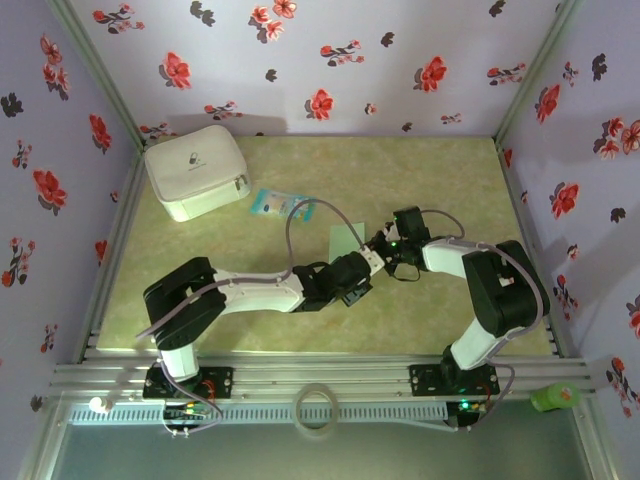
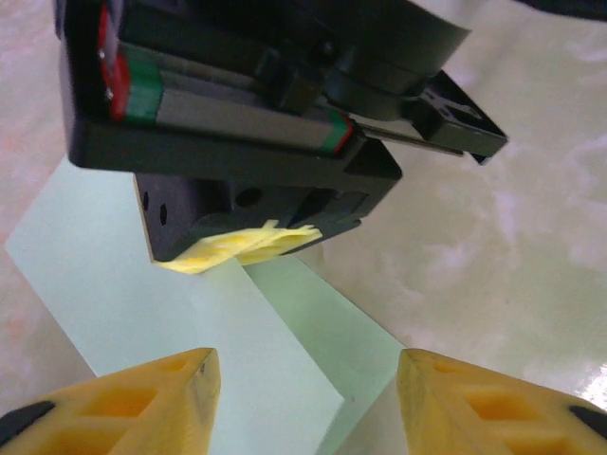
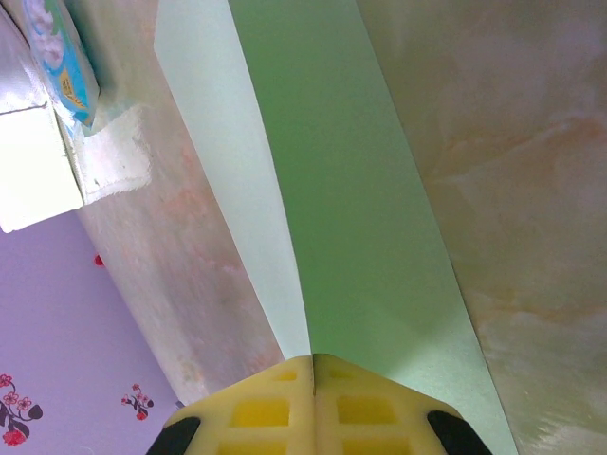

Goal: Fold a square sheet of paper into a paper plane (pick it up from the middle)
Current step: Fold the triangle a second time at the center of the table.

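I saw my right end effector (image 3: 313,368) pressed together, pinching the square sheet of paper (image 3: 370,237); my left end effector (image 2: 305,379) hung half-spread over it.

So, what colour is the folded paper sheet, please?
Pale mint-green paper sheet, clearest in right wrist view.

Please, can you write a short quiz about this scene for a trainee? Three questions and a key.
1. True or false: the left gripper is open over the green paper.
2. The fingers of the right gripper are: A) wide apart B) half open C) shut together.
3. What lies between the white pouch and the paper?
Key: 1 true; 2 C; 3 the blue-and-white packet.
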Controlling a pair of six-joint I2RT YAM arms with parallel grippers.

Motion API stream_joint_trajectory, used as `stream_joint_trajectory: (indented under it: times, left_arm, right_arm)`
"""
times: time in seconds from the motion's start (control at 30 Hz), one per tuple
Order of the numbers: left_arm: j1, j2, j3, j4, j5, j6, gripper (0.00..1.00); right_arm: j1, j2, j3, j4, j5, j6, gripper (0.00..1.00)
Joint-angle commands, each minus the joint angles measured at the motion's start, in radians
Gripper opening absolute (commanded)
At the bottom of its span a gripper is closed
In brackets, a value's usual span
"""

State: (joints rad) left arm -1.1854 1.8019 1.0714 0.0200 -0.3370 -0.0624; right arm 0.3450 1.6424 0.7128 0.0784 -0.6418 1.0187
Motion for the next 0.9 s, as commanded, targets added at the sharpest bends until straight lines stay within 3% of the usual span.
stream_joint_trajectory:
  times: [0.0, 0.63, 0.73, 0.87]
  left_arm:
    - [-0.006, 0.019, 0.029, -0.038, -0.059, 0.024, 0.48]
    - [-0.005, 0.011, 0.062, -0.104, -0.045, 0.048, 0.08]
    - [0.005, 0.009, 0.069, -0.124, -0.008, 0.037, 0.0]
    - [0.034, -0.004, 0.065, -0.131, 0.084, -0.009, 0.0]
  right_arm:
    - [0.007, -0.023, -0.003, -0.016, 0.016, -0.002, 0.04]
    - [0.007, -0.029, -0.004, -0.021, 0.019, -0.011, 0.08]
    - [0.005, -0.034, -0.004, -0.028, 0.021, -0.019, 0.1]
    - [-0.001, -0.056, 0.0, -0.057, 0.04, -0.041, 0.16]
